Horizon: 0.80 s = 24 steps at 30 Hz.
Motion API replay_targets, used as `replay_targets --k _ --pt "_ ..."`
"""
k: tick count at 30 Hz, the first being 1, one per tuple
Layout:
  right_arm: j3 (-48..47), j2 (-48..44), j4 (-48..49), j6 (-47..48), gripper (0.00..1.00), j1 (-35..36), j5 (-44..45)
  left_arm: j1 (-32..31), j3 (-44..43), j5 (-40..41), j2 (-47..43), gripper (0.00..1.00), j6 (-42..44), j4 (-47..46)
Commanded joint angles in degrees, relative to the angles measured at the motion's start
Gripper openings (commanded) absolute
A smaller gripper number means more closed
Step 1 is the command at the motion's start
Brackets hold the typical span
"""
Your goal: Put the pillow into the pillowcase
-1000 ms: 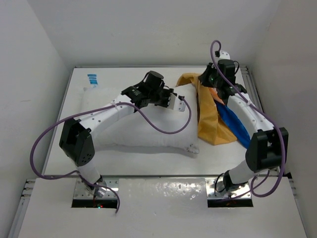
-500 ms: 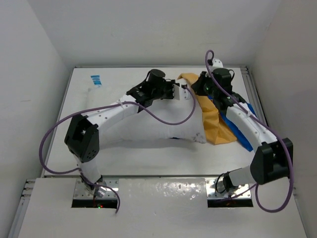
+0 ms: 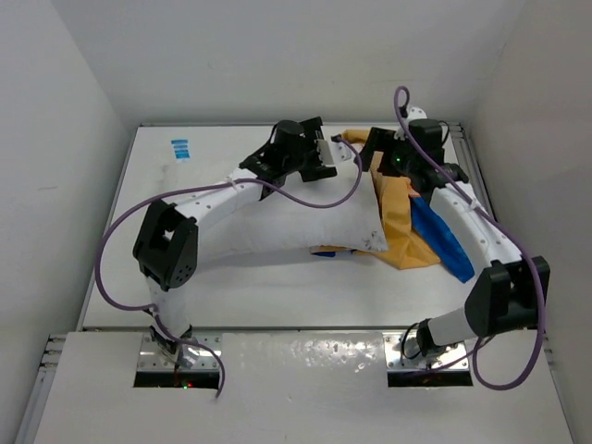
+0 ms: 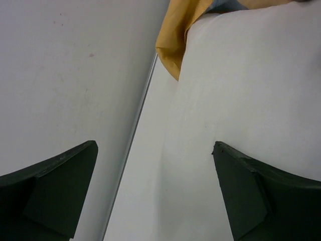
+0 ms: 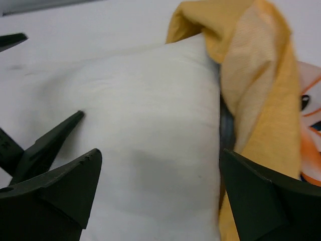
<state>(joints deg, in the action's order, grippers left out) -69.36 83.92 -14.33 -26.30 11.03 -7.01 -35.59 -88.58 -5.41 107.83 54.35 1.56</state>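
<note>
1 pillow (image 3: 305, 220), white, mid-table. Its R end meets the 1 pillowcase (image 3: 404, 227).

You've got 2 grippers at the pillow's far R corner. Left gripper (image 3: 326, 148): fingers apart, nothing held. Right gripper (image 3: 375, 153): same.

Blue tag (image 3: 179, 148) far L, print unreadable.

All the cams show orange fabric lapping the pillow. Only the top cam shows much of the blue side.

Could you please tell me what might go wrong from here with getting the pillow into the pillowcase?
1. The pillowcase seems to wrap only the right end of the pillow, and both end effectors are open, so the case could slide along instead of over it.
2. Its orange fabric is bunched at the pillow's far corner and may snag.
3. The left end effector and right end effector sit close together and might collide.
</note>
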Motion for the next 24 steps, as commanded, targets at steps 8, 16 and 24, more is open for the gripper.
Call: replay_targets --k 8,16,24 --pt "18.5 -15.9 -2.0 -4.8 0.0 -4.6 3.5 -0.3 -8.7 -20.0 -8.4 0.0 22.7 37.0" --pt "30.2 -15.0 7.3 -8.4 0.37 -4.7 5.2 -6.5 13.7 -14.1 -16.7 0.89 25.5 31.2" --pt "32.4 -7.7 12.7 -8.0 0.4 -4.7 6.4 -7.3 17.9 -6.7 -13.2 1.0 19.0 14.6"
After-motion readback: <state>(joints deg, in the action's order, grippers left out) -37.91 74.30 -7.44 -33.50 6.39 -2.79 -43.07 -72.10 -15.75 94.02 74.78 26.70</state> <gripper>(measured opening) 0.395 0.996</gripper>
